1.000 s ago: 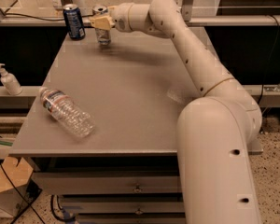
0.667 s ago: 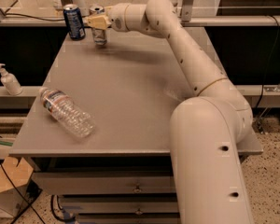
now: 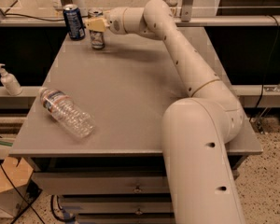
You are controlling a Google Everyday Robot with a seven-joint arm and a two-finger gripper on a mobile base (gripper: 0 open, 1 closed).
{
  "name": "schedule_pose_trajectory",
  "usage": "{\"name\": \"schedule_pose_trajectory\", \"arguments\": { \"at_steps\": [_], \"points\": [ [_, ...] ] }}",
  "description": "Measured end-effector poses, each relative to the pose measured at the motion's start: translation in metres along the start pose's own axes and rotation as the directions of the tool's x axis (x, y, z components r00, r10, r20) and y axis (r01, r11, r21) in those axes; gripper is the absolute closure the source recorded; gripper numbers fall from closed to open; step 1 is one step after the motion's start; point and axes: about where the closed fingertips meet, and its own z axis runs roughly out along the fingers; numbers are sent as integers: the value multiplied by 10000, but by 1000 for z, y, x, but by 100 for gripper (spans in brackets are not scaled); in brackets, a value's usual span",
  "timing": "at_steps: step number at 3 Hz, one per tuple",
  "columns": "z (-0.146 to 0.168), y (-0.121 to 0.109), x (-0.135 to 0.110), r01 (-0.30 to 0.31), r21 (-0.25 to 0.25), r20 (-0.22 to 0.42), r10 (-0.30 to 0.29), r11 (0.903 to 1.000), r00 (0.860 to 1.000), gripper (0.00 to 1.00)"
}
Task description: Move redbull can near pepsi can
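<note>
The redbull can [image 3: 97, 37] stands upright at the far left of the grey table [image 3: 130, 87]; it is slim and silver with blue panels. My gripper [image 3: 95, 24] reaches in from the right and is opening around the can's upper part, with tan fingers [image 3: 98, 24] across it. The pepsi can [image 3: 74, 22], wider and dark blue with a silver top, stands upright just to the left and slightly behind, a small gap away. My arm stretches across the table's right side.
A clear plastic water bottle [image 3: 66, 112] lies on its side near the table's front left. A pump bottle [image 3: 9, 80] stands on a ledge left of the table. A cardboard box [image 3: 4, 185] sits on the floor at lower left.
My gripper has moved a little to the left with the redbull can, closing the gap to the pepsi can. The pepsi can and water bottle have not moved.
</note>
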Motion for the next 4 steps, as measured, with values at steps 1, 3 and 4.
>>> {"name": "schedule_pose_trajectory", "arguments": {
  "at_steps": [1, 3, 4],
  "points": [
    [3, 2, 1, -15, -49, -9, 15, 10000, 10000, 36],
    [10, 6, 3, -39, -140, -30, 39, 9999, 10000, 0],
    [10, 6, 3, -40, -142, -30, 39, 9999, 10000, 0]
  ]
}}
